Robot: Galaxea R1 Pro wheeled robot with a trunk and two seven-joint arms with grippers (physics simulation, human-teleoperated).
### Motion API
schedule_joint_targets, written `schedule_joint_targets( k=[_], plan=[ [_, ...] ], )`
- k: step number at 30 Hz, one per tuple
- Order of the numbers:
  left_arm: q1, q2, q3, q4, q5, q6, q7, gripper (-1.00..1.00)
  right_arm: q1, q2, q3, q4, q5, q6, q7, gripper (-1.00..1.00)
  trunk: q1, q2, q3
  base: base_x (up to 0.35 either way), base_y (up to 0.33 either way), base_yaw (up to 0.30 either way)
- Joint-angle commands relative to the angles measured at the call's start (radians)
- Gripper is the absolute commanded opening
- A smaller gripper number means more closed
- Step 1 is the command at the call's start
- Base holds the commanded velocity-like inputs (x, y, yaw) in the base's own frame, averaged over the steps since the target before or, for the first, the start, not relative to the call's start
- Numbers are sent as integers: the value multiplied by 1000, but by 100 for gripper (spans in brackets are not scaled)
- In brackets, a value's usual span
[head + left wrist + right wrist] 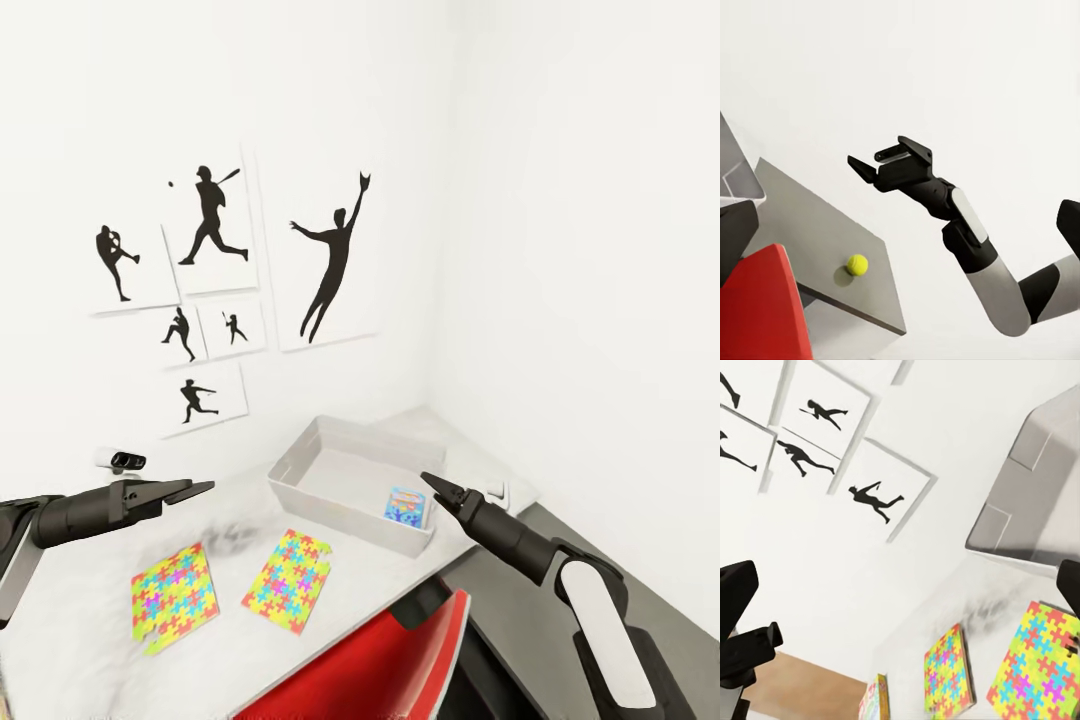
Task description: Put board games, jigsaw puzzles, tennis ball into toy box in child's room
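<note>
**Ana:** Red chair [390,660] sits lowest in the head view, its back tucked against the near edge of the table [90,640]; just beyond it two jigsaw puzzles lie flat on the pale top, one [174,597] toward the left arm, the other [287,581] just beside it, apart and not touching.

**Ben:** And the toy box [300,470]?

**Ana:** It stands farther back, near the corner of the child's room, past the second puzzle; a small blue board game [407,505] lies flat by its near inside wall; the rest of the tub's floor shows bare grey.

**Ben:** The arms?

**Ana:** The left gripper [190,489] hangs above the table, over the first puzzle, pointing toward the box; its fingers are spread wide with nothing between them, though from the head camera the gap is hard to judge. The right gripper [440,488] hovers at the near corner of the box, beside the blue game; the left wrist view shows it [889,157] with fingers spread and empty.

**Ben:** The tennis ball?

**Ana:** It [856,264] rests on the grey table end in the left wrist view, near the edge, below the right gripper; black baseball-player pictures [210,215] hang on the wall in the head view.
</note>
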Motion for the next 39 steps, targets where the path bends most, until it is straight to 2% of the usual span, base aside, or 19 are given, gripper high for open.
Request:
schedule_joint_targets(
  k=[1,11,39],
  plan=[
    [-1,0,-1,0,0,11,-4,100,-1,0,-2,0,2,5,4,100,1,-2,-2,-74,0,-6],
    [-1,0,2,0,0,11,-4,100,-1,6,-2,1,3,4,4,100,1,-2,-2,-109,0,-45],
    [-1,3,7,0,1,12,-4,100,-1,-2,-12,3,3,5,4,100,1,-2,-2,-304,0,-270]
  ],
)
